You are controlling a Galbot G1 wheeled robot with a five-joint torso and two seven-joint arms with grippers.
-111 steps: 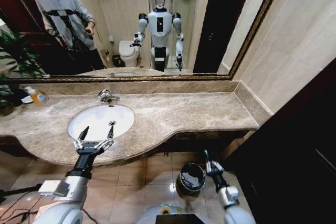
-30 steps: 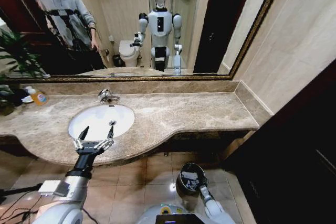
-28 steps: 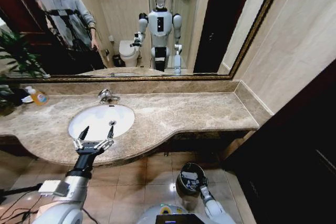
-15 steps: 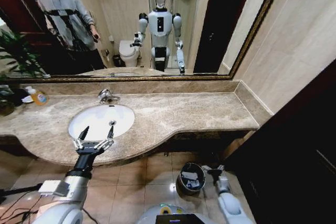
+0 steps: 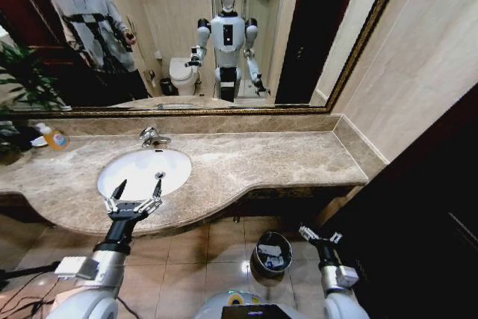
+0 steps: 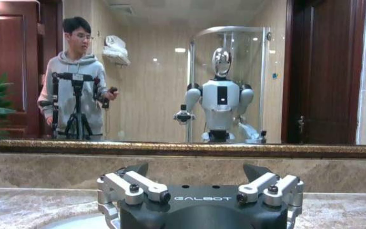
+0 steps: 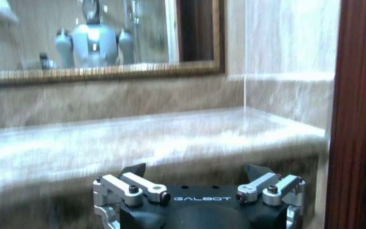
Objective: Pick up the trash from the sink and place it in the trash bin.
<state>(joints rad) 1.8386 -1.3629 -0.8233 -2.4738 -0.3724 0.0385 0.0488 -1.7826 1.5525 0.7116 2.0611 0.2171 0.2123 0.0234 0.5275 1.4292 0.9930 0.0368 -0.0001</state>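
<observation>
Trash (image 5: pixel 270 261) lies inside trash bin (image 5: pixel 261 245); sink (image 5: pixel 142 172) bare.

A beige marble counter (image 5: pixel 269 158) runs beneath a wide gold-framed mirror (image 5: pixel 187 35). At its far left end stands a yellow-orange bottle with a white cap (image 5: pixel 51 137), beside a leafy green plant (image 5: pixel 19 84). Below, the floor is brown tile (image 5: pixel 216 248), and a dark wooden panel (image 5: pixel 418 214) stands at the right.

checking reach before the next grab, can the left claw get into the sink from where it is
Probably yes. The left claw hangs open at the front edge of the sink, above the counter, with nothing between it and the white bowl. The faucet sits on the far side.
</observation>
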